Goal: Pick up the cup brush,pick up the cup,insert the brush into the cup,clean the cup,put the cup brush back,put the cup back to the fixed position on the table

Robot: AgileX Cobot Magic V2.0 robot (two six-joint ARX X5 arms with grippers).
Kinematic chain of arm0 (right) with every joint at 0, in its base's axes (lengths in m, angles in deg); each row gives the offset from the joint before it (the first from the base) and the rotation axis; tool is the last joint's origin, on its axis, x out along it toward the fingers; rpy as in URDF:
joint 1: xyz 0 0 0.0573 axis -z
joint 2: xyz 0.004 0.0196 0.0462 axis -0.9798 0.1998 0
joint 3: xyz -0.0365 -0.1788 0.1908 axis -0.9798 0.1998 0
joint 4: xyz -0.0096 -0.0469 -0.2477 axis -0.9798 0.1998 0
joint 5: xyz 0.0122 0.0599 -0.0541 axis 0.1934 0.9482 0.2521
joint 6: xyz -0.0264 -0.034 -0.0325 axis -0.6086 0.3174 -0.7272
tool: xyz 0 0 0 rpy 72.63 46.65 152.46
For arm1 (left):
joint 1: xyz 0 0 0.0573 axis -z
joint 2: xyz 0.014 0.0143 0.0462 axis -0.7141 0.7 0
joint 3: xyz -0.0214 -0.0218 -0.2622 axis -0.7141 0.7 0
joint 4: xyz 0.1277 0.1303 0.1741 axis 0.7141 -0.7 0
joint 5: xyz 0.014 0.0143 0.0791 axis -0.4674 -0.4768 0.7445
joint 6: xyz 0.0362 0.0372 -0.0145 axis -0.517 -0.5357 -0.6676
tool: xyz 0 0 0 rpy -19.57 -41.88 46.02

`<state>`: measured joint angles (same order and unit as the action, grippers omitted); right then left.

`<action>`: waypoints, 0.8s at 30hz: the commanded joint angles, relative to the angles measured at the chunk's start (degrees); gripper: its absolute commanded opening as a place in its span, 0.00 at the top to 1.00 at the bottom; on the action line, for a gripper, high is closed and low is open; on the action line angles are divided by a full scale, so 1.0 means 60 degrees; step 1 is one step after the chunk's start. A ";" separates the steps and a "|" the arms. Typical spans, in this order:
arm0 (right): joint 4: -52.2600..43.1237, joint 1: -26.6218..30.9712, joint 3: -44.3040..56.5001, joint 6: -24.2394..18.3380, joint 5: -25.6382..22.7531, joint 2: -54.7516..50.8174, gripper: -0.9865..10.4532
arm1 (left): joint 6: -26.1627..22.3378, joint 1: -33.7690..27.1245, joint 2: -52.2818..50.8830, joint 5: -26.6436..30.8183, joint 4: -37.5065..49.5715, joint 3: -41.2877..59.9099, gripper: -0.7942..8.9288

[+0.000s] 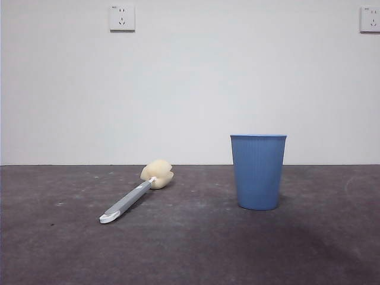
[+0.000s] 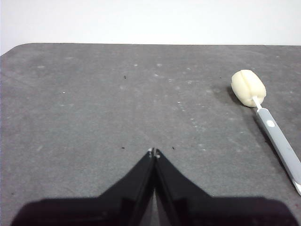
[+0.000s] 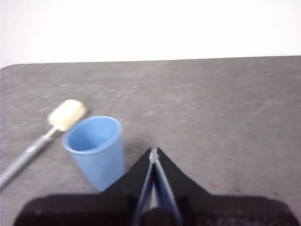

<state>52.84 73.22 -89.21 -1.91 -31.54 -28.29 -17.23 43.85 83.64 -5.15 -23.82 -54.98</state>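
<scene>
The cup brush (image 1: 135, 193) lies flat on the table (image 1: 190, 249), left of centre, its cream sponge head toward the wall and its white tip toward the front. Upright and empty, the blue ribbed cup (image 1: 258, 171) stands right of centre. Neither arm shows in the front view. My left gripper (image 2: 154, 151) is shut with nothing in it, hanging above bare table well to the side of the cup brush (image 2: 268, 117). My right gripper (image 3: 154, 151) is also shut and holds nothing, raised well short of the cup (image 3: 96, 148), with the cup brush (image 3: 44, 136) beyond it.
A white wall with two power sockets (image 1: 122, 18) rises behind the dark grey table. The table's rounded far corner (image 2: 19, 49) shows in the left wrist view.
</scene>
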 commanded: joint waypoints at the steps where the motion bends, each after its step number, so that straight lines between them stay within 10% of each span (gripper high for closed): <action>1: -0.0561 0.0364 0.0918 -0.0080 0.0047 -0.0707 0.91 | 0.0058 -0.0026 -0.0025 0.0033 -0.0051 0.0095 0.92; 24: -0.0608 0.0688 0.3413 0.0477 0.0051 -0.2991 0.91 | 0.0058 -0.0026 -0.0025 0.0036 -0.0051 0.0095 0.92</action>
<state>48.80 77.37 -69.54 0.17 -31.37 -46.04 -17.16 43.85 83.64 -5.13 -23.82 -54.98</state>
